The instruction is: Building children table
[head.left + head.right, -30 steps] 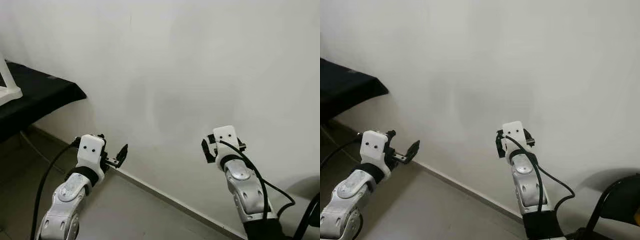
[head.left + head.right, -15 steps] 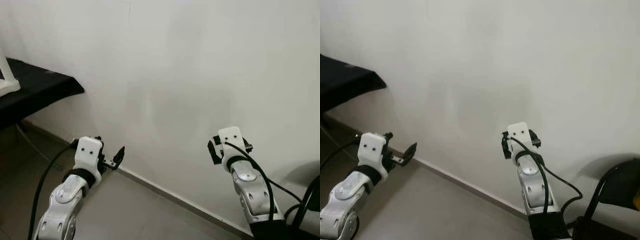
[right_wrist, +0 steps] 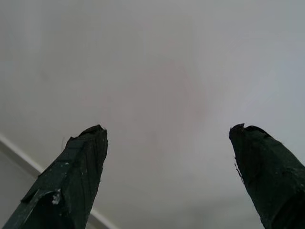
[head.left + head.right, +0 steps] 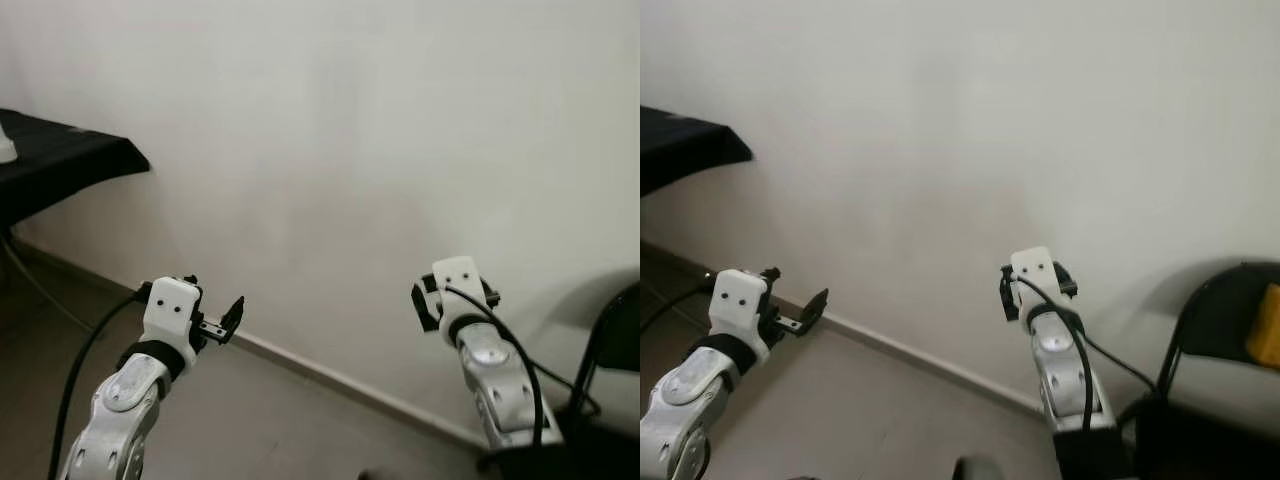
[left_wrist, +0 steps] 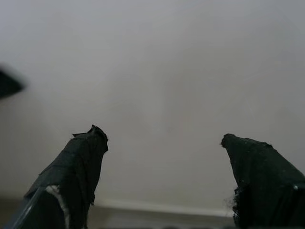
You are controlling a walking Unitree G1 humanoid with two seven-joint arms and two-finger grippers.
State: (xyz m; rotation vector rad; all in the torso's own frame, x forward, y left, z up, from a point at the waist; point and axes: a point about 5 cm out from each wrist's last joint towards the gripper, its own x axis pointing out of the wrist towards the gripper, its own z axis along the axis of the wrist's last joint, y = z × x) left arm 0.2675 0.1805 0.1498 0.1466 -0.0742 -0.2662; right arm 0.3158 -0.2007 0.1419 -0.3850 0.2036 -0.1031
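Both arms are raised in front of a bare white wall [image 4: 330, 150]. My left gripper [image 5: 162, 138] is open, its black fingers [image 4: 233, 312] pointing at the wall just above the skirting, with nothing between them. Open and empty too, my right gripper [image 3: 169, 129] sits at the end of the right arm [image 4: 490, 370] and faces the wall. A sliver of a white piece [image 4: 5, 150] lies on the black-covered table [image 4: 60, 165] at the far left edge.
A pale skirting board [image 4: 330, 375] runs along the foot of the wall above a grey floor [image 4: 250, 430]. A black chair [image 4: 1225, 320] with something yellow [image 4: 1265, 325] on it stands at the right. A black cable [image 4: 75, 380] hangs by the left arm.
The camera has turned to the right: the black table has slid toward the left edge and more of the black chair has come into view. Both arms have moved down, grippers still open.
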